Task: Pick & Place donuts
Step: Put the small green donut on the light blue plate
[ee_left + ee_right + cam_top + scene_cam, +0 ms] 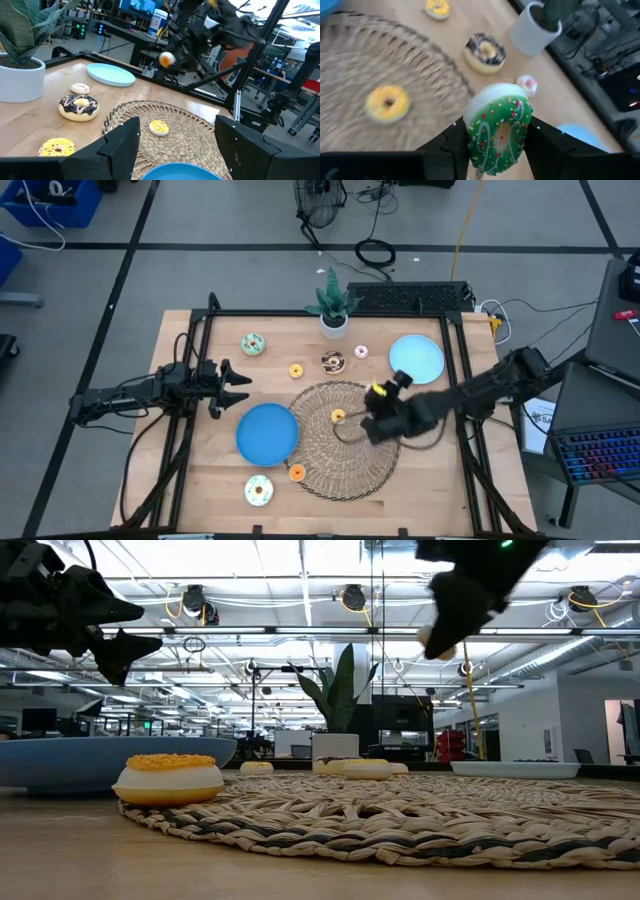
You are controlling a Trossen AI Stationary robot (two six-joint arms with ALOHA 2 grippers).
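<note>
My right gripper (498, 137) hangs over the far right part of the wicker mat (345, 440), shut on a green iced donut with sprinkles (499, 127), which shows as a yellowish spot (380, 390) from above. My left gripper (236, 388) is open and waits in the air left of the dark blue plate (267, 434). One yellow donut (338, 416) lies flat on the mat. Mint (253, 344), yellow (296, 370), brown (333, 362) and small pink (360, 352) donuts lie on the far table. An orange one (297, 472) and a pale one (259, 490) lie near. My right gripper pinches the green donut between its two fingers (454, 145), one on each side of the ring's outer rim (470, 135). The fingers slant down toward the table's far edge. The donut stands on edge, iced face toward the wrist camera, lifted clear above the mat (440, 640).
A light blue plate (416, 358) lies on the far right of the table, just beyond the right gripper. A potted plant (333, 310) stands at the far edge. Black frame posts run along the left and right sides.
</note>
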